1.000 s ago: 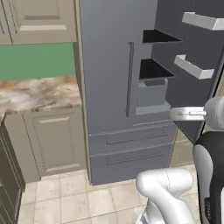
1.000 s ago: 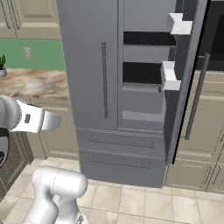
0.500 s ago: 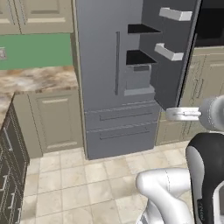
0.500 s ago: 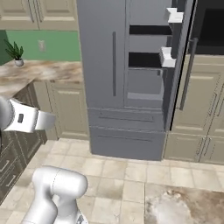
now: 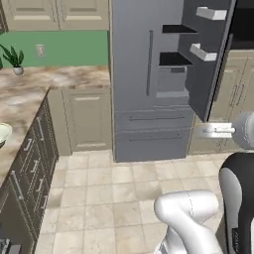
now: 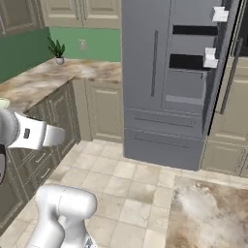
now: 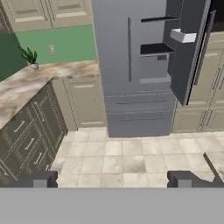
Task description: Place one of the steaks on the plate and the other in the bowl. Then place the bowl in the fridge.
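The claw (image 7: 111,179) stands wide open and holds nothing, its two dark tips rising at the bottom of the hand view with only tiled floor between them. Ahead of it and slightly to its right stands the fridge (image 7: 144,65), well apart across the floor, its right door swung open so the dark shelves inside show. The bowl (image 5: 3,135) lies off to the claw's left, a pale rim at the edge of the left base view, resting on the marble counter (image 5: 30,94) that runs along that side (the steaks and the plate cannot be made out here). So the next move likely turns on a leftward reach or drive: the bowl is to the side, the open fridge straight on, the two well apart.
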